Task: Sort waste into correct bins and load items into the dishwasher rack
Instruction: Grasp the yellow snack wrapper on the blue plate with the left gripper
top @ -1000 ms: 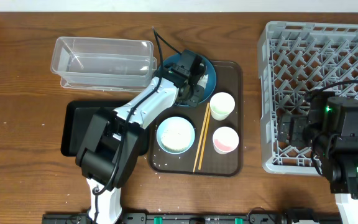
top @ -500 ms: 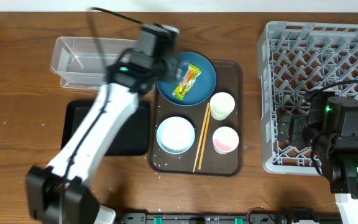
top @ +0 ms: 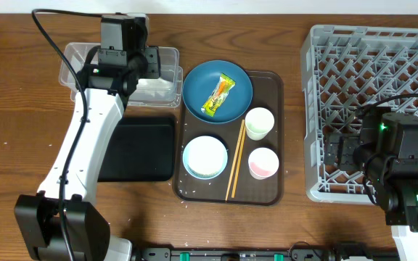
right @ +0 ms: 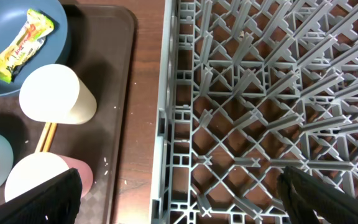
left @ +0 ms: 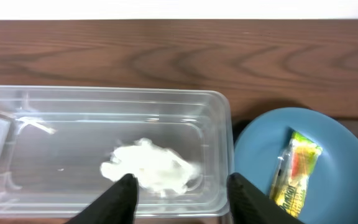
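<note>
My left gripper (left: 182,198) is open and empty, hovering over the clear plastic tub (left: 219,109). It also shows in the overhead view (top: 133,64). A crumpled white tissue (left: 151,168) lies in the tub (top: 75,58). The yellow-green wrapper (top: 220,96) lies on the dark-blue plate (top: 198,83). The light-blue bowl (top: 205,156), white cup (top: 259,123), pink-inside cup (top: 263,162) and chopsticks (top: 235,170) sit on the brown tray (top: 276,87). My right gripper (right: 179,205) is open over the left edge of the grey rack (right: 253,93).
The black tray (top: 147,148) lies below the tub, partly under my left arm. A few rice grains (top: 187,193) lie on the brown tray's front. The rack (top: 376,65) fills the right side, and my right arm (top: 401,170) stands over its front.
My left arm has swung from the blue plate up and left to the clear tub. The tissue now lies in the tub, and the wrapper shows uncovered on the plate. The right arm is still.
</note>
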Robot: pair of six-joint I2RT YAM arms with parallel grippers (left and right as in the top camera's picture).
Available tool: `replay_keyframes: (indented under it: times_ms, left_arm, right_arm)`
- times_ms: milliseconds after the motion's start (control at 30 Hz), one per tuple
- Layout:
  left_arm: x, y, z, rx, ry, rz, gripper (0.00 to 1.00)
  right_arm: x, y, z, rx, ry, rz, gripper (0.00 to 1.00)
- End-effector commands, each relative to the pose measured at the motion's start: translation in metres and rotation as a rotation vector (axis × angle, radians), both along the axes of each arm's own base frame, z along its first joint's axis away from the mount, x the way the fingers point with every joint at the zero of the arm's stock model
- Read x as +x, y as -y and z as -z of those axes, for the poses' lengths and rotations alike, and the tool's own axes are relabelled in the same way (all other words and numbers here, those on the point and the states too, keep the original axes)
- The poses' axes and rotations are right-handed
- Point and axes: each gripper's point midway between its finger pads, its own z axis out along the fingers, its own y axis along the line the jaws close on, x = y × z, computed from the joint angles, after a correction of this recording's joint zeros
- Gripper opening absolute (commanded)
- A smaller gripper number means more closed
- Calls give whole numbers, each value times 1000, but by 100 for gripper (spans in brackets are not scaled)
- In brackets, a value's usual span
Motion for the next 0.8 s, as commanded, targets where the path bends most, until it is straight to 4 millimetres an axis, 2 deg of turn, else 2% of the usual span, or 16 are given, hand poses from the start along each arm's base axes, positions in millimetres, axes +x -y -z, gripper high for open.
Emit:
replay_keyframes:
  times_ms: [0, 133, 200, 300, 367, 500, 567, 633, 767]
  left_arm:
    - [-6, 33, 5, -82, -25, 105, 52]
    - [-17, 71, 12, -86, -39, 224, 53]
    - [-23, 90, 21, -55, -50, 294, 59]
    - [-26, 117, 45, -10, -83, 392, 61]
    - [-28, 133, 68, 16, -121, 442, 61]
    - [-24, 150, 113, 31, -184, 473, 64]
    - [-20, 154, 135, 36, -209, 478, 71]
    - [-18, 156, 153, 39, -232, 479, 75]
    - [-19, 155, 181, 47, -282, 478, 75]
  right_arm:
    - [2, 2, -7, 3, 18, 15, 99]
    - [2, 2, -7, 3, 18, 15, 99]
    - [2, 2, -7, 3, 18, 15, 99]
    - [2, 2, -7, 3, 17, 15, 99]
    - [1, 2, -7, 3, 16, 15, 99]
    - [-1, 2, -5, 2, 4, 15, 99]
    - [-2, 2, -4, 2, -2, 15, 99]
    - [-2, 2, -4, 2, -5, 15, 99]
    - [-2, 2, -4, 2, -5, 15, 99]
